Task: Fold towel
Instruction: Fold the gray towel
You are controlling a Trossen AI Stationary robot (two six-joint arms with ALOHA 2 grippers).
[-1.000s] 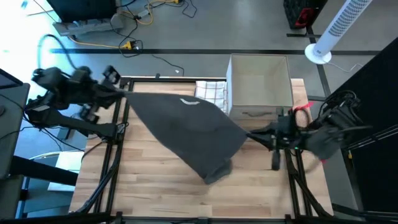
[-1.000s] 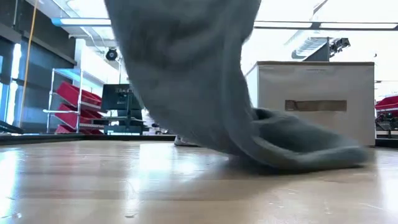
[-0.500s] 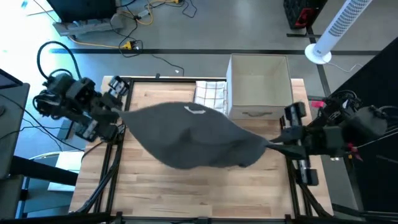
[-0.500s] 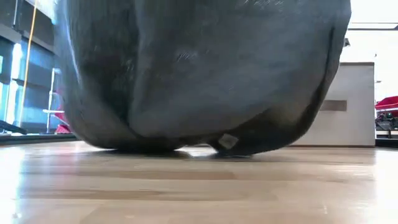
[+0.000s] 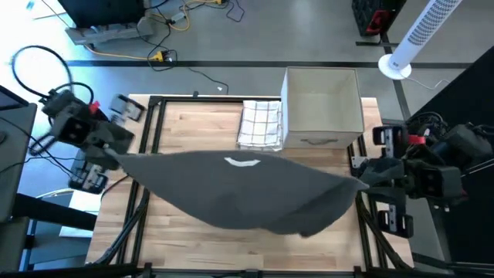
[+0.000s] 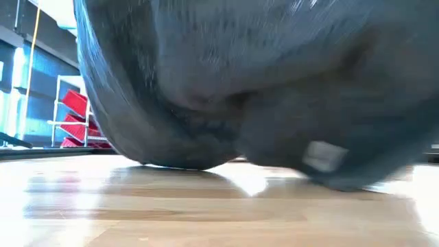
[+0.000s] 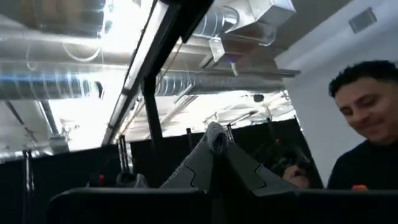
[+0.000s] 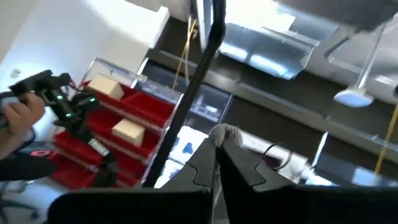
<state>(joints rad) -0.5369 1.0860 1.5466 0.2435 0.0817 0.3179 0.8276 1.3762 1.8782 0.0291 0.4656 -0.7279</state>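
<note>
At the left edge of the high view, your left gripper (image 5: 114, 155) was clamped shut on one corner of the grey towel (image 5: 247, 189); its wrist view showed a pinch of cloth between the closed fingers (image 7: 249, 177), with a person (image 7: 367, 143) at the right of that frame. The towel hung stretched across the centre of the wooden table (image 5: 193, 127), sagging at lower centre. Above it lay a checked cloth (image 5: 260, 123) beside a beige box (image 5: 323, 104). At right, your right gripper (image 5: 361, 176) pinched the opposite corner.
</note>
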